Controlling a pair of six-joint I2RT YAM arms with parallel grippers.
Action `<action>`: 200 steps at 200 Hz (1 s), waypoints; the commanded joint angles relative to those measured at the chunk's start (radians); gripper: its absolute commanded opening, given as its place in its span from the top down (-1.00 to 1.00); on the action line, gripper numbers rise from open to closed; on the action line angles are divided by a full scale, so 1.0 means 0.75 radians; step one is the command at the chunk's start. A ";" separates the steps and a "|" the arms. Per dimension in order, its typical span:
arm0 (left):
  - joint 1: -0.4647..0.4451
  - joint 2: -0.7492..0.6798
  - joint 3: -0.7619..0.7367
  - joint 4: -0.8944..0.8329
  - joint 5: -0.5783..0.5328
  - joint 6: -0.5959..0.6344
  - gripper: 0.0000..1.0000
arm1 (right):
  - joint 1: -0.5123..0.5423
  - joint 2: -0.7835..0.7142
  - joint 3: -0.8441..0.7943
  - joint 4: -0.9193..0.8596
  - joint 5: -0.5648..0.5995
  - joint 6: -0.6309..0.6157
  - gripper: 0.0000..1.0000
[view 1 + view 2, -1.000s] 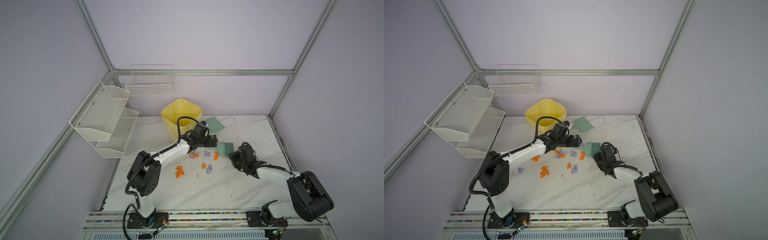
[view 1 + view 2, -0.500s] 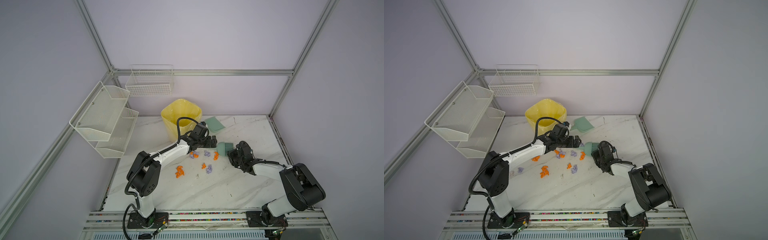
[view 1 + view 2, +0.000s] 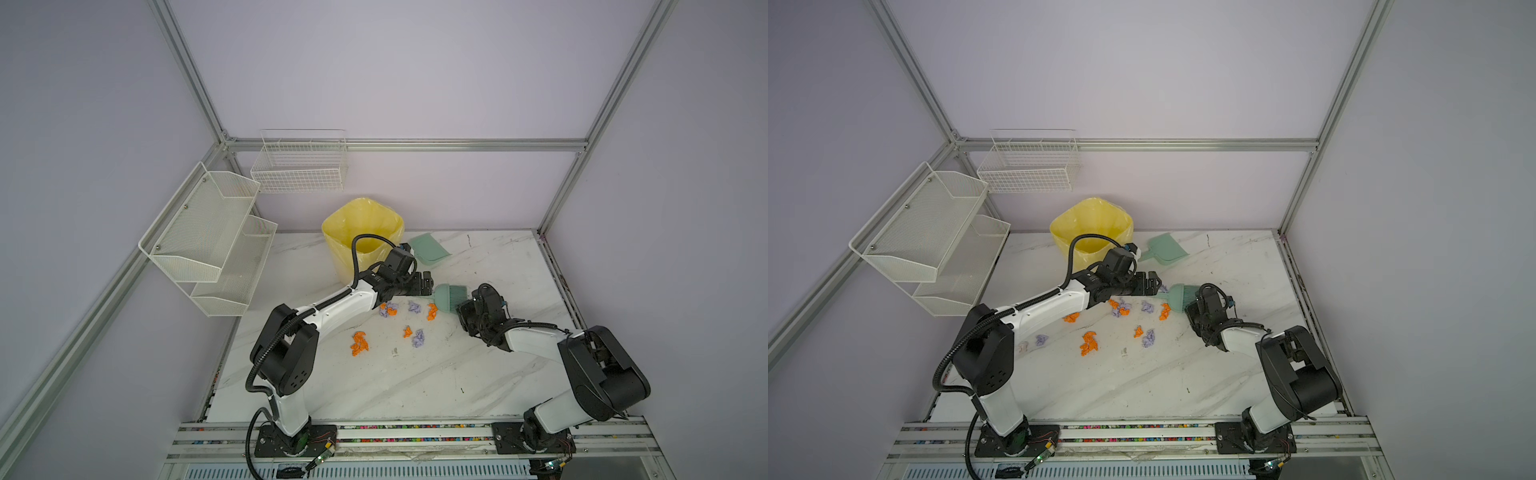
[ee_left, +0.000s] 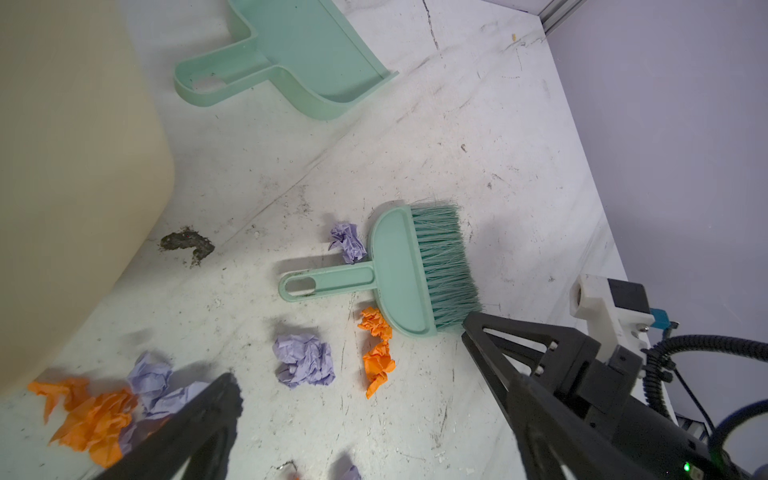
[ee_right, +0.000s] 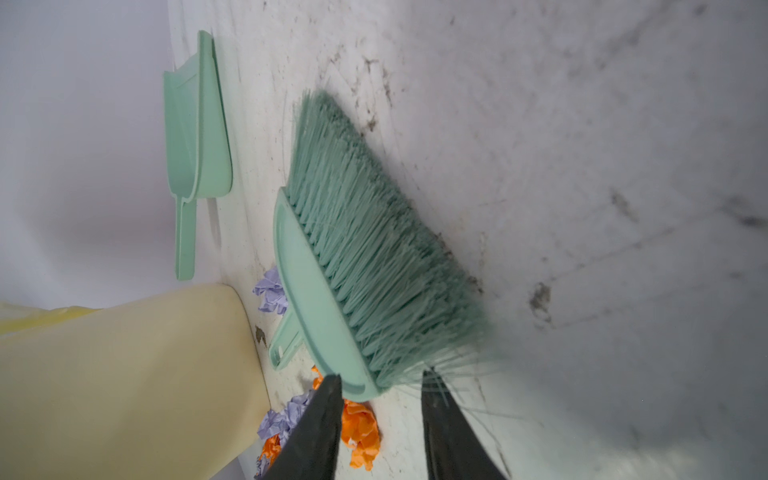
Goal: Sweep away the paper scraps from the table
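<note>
the brush is being picked up. it lies flat on the counter, and the scraps are spread beside it, near the bin. the right fingers are set part open at one end of the brush head, and nothing seems to be held yet. the left fingers are spread wide and empty above the scraps. next, the brush must be squeezed and lifted, so the scraps can be pushed toward the dustpan.

The brush lies on the surface, right of the paper scraps. The dustpan lies behind, beside the bin.
</note>
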 commanded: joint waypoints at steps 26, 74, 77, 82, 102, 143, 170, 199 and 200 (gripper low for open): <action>0.001 -0.078 -0.067 0.022 -0.010 0.035 -0.99 | 0.007 0.095 0.034 -0.002 -0.022 0.061 0.30; 0.000 -0.094 -0.077 0.021 -0.004 0.025 -0.99 | 0.005 0.061 0.026 -0.006 0.047 0.069 0.82; 0.001 -0.096 -0.080 0.023 -0.002 0.024 -1.00 | 0.006 0.054 0.025 -0.009 0.055 0.069 0.87; 0.001 -0.098 -0.082 0.021 -0.002 0.024 -0.99 | 0.005 0.041 0.025 -0.017 0.063 0.071 0.95; 0.001 -0.108 -0.088 0.020 -0.006 0.025 -1.00 | 0.002 -0.004 0.027 -0.036 0.081 0.061 1.00; 0.001 -0.118 -0.090 0.014 -0.011 0.025 -0.99 | -0.017 -0.087 0.013 -0.019 0.078 -0.015 1.00; 0.002 -0.134 -0.103 0.011 -0.028 0.028 -0.99 | -0.041 -0.178 -0.067 0.114 0.053 0.024 1.00; 0.001 -0.144 -0.110 0.002 -0.031 0.030 -0.99 | -0.131 -0.256 -0.146 0.238 -0.012 0.069 1.00; 0.001 -0.145 -0.110 0.002 -0.031 0.030 -0.99 | -0.134 -0.259 -0.146 0.239 -0.014 0.068 1.00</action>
